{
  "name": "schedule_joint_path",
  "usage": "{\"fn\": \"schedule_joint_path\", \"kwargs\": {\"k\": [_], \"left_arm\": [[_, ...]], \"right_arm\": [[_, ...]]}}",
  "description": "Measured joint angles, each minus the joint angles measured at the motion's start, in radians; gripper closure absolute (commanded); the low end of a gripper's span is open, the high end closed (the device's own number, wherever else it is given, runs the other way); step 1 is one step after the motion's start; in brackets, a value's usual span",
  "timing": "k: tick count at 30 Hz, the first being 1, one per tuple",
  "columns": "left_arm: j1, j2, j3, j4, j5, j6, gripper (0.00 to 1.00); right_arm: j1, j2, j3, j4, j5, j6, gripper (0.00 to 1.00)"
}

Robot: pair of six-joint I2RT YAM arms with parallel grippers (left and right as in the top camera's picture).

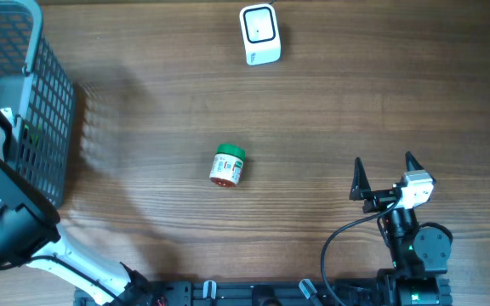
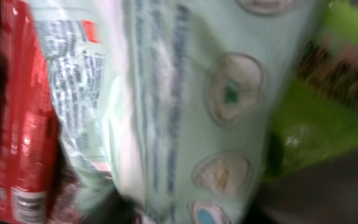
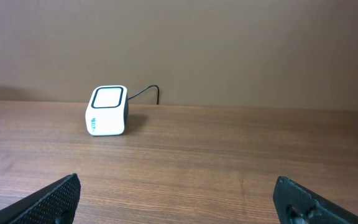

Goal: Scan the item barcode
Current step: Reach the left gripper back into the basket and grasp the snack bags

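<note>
a grey mesh plastic basket stood far left, with the left arm over it. its jaws were hidden; i could not tell their state. its camera showed a red packet with a barcode and a pale green printed packet, text too blurred to read. a small green-lidded jar lay mid-table, a white box scanner beyond it. the right gripper rested spread wide, empty.

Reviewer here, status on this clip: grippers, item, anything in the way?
Right gripper open, empty. Left arm down in basket, jaws unseen, pale green packet filling its camera. Scanner has nothing at it. Green-lidded jar lies mid-table, apart from both arms.
</note>
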Motion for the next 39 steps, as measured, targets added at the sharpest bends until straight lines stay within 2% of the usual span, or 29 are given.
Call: {"fn": "schedule_joint_path", "kwargs": {"k": [10, 16, 20, 25, 35, 39], "left_arm": [[-0.003, 0.018, 0.053, -0.069, 0.000, -0.007, 0.96], [-0.010, 0.027, 0.132, -0.188, 0.011, -0.077, 0.96], [-0.028, 0.003, 0.182, -0.201, 0.020, -0.116, 0.96], [-0.057, -0.132, 0.228, -0.196, 0.033, -0.145, 0.96], [-0.085, -0.523, 0.251, -0.087, 0.034, -0.182, 0.96], [-0.148, -0.705, 0.252, -0.040, 0.031, -0.185, 0.96]], "right_arm": [[0.000, 0.000, 0.000, 0.000, 0.000, 0.000, 0.00], [0.000, 0.000, 0.000, 0.000, 0.000, 0.000, 0.00], [0.000, 0.000, 0.000, 0.000, 0.000, 0.000, 0.00], [0.000, 0.000, 0.000, 0.000, 0.000, 0.000, 0.01], [0.000, 0.000, 0.000, 0.000, 0.000, 0.000, 0.00], [0.000, 0.000, 0.000, 0.000, 0.000, 0.000, 0.00]]}}
